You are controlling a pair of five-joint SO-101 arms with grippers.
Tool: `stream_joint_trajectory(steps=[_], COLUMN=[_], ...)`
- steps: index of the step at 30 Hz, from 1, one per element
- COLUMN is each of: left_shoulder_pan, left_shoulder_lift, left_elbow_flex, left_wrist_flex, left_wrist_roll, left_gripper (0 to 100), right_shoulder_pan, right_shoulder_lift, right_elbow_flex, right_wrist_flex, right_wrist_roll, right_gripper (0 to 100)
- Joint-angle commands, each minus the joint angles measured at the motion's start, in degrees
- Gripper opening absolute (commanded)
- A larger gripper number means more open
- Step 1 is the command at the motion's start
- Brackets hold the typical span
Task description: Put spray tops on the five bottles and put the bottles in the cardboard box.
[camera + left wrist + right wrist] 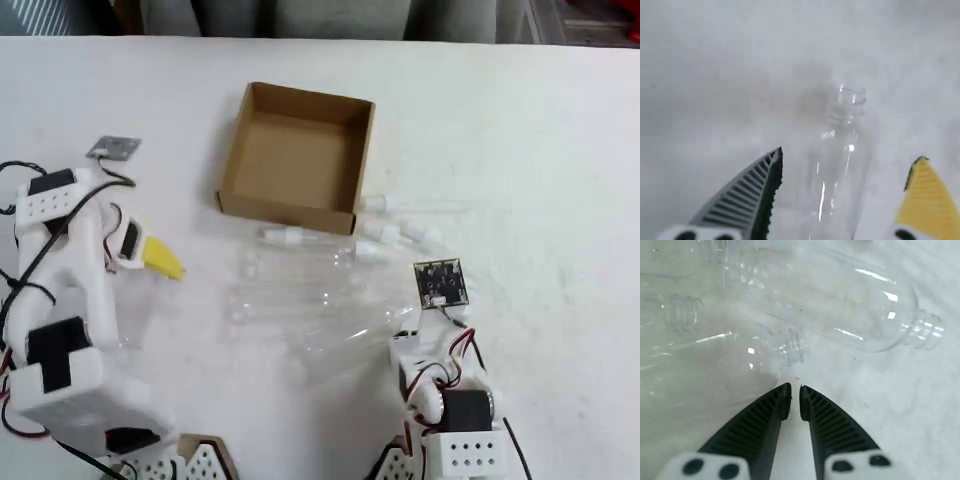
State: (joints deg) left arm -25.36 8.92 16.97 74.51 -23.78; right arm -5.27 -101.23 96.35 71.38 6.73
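Robotics lab bench: white table (560, 150), two wired arms (70, 300), exposed circuit boards (440, 283).

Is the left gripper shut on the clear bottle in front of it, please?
No, the left gripper is open, its two fingers spread to either side of the uncapped clear bottle.

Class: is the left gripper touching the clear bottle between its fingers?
Apart. The left wrist view shows table between the bottle and both fingers of the open left gripper.
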Motion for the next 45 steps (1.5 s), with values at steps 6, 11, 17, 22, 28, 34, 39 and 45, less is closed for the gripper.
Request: stream_joint_trajectory(steps=[6, 11, 17, 22, 28, 34, 39, 45], left_shoulder_pan=[0.92, 2.59, 2.68, 2.59, 2.42, 1.36, 1.63, 2.68], left_shoulder_lift=[0.84, 0.84, 0.92, 0.84, 3.30, 9.19, 9.98, 9.98], left_elbow_flex=[-0.79, 2.81, 5.80, 6.33, 4.66, -1.85, -2.81, -2.55], left_wrist_flex=[-3.60, -7.56, -11.25, -12.04, -11.87, -7.91, -7.38, -7.47], left_wrist_roll=[-1.67, -1.41, -1.32, -1.14, -1.32, -1.58, -1.58, -1.67], left_gripper=[38, 38, 38, 38, 34, 34, 34, 13], right_shoulder_pan=[0.57, 0.57, 0.57, 0.57, 0.57, 0.57, 0.57, 0.57], right_shoulder_lift=[-0.22, -0.22, -0.22, -0.22, -0.22, -0.22, -0.22, -0.22], right_elbow_flex=[0.44, 0.44, 0.44, 0.44, 0.44, 0.44, 0.44, 0.44], right_wrist_flex=[0.40, 0.40, 0.40, 0.40, 0.40, 0.40, 0.40, 0.40], right_wrist_roll=[0.53, 0.53, 0.53, 0.53, 0.53, 0.53, 0.53, 0.53], right_gripper=[1.6, 1.6, 1.6, 1.6, 1.6, 1.6, 1.6, 1.6])
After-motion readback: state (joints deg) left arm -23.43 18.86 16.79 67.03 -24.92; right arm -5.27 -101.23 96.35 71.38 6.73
